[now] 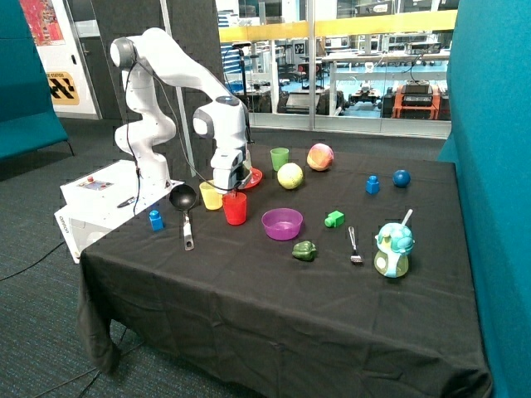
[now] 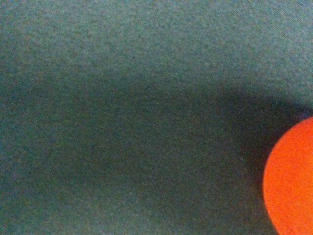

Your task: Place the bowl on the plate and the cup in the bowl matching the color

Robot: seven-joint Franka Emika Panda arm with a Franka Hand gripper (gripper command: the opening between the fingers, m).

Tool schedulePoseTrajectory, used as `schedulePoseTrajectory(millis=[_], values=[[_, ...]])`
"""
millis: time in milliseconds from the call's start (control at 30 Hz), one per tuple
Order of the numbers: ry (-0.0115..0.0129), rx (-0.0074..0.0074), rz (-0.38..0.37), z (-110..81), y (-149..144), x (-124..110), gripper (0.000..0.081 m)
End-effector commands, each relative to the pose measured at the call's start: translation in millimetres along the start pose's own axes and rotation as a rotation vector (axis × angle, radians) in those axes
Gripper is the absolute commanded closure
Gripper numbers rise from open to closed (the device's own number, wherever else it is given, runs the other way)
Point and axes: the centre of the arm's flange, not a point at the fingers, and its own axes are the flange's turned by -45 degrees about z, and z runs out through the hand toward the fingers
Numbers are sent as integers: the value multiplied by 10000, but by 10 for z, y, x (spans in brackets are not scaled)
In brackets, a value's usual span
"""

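The red cup (image 1: 235, 208) stands upright on the black cloth, between the yellow cup (image 1: 211, 196) and the purple bowl (image 1: 282, 223). My gripper (image 1: 231, 188) is directly above the red cup, at its rim. Behind the gripper a red rim (image 1: 254, 176) shows, which looks like the plate. The arm hides most of it, so I cannot tell whether the red-orange bowl sits on it. The wrist view shows dark cloth and a curved red-orange thing (image 2: 292, 181) at the picture's edge. I cannot tell which red thing it is.
A green cup (image 1: 280, 157), a yellow-green ball (image 1: 289, 176) and a pink-yellow ball (image 1: 320, 157) stand further back. A black ladle (image 1: 184, 209) and a blue block (image 1: 156, 219) lie near the robot's base. A green block (image 1: 333, 219), a dark green object (image 1: 304, 250), a fork (image 1: 354, 245) and a toy ice-cream cup lie to the right of the purple bowl.
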Motion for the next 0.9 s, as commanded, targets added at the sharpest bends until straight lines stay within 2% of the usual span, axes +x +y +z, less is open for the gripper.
schedulePoseTrajectory(millis=[0,367,667,800,867], values=[[-31,5,-70,41,-24,68,507],[-31,5,-97,80,13,134,530],[-31,6,-350,140,-70,188,579],[-31,6,-394,162,-110,208,758],[-31,6,-405,166,-125,214,796]])
